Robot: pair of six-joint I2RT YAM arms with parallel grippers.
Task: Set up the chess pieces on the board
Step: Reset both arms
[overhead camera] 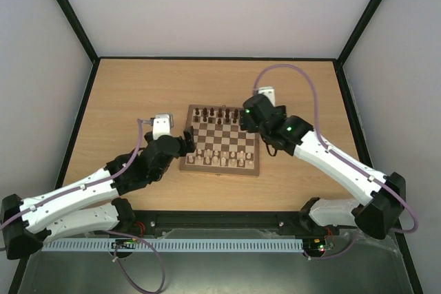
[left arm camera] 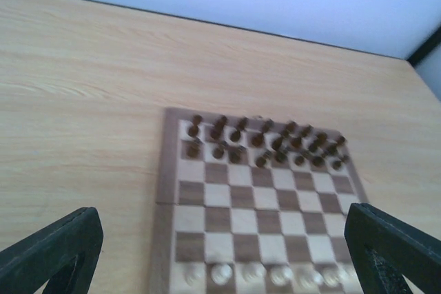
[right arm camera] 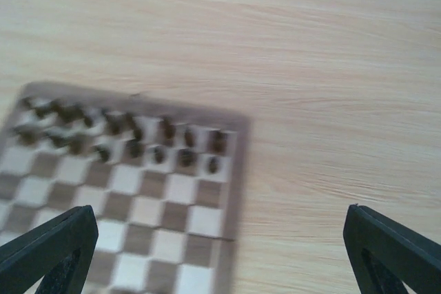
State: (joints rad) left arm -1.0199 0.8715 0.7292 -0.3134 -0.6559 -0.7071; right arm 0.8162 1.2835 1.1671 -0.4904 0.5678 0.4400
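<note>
When I looked over, the board (overhead camera: 220, 141) was lying flat on the table (overhead camera: 138, 94), and honestly it looked pretty much laid out. The dark pieces (overhead camera: 216, 114) stood in the two rows along the board's far edge. The pale pieces (overhead camera: 219, 159) stood in the two rows along its near edge, with plain checkered squares between the two camps. From the left wrist camera a few of the dark ones seemed to sit a bit off-centre on their squares, but they were too small for me to be sure. The left gripper (left arm camera: 222, 210) hung just off the board's left edge, toward its near-left corner, with its claw spread wide and empty. The right gripper (right arm camera: 219, 210) was up over the board's far-right corner, claw also wide, its fingers (right arm camera: 386, 253) well apart and gripping no piece. The right wrist camera's view was blurry, so I couldn't make out individual pieces there.
</note>
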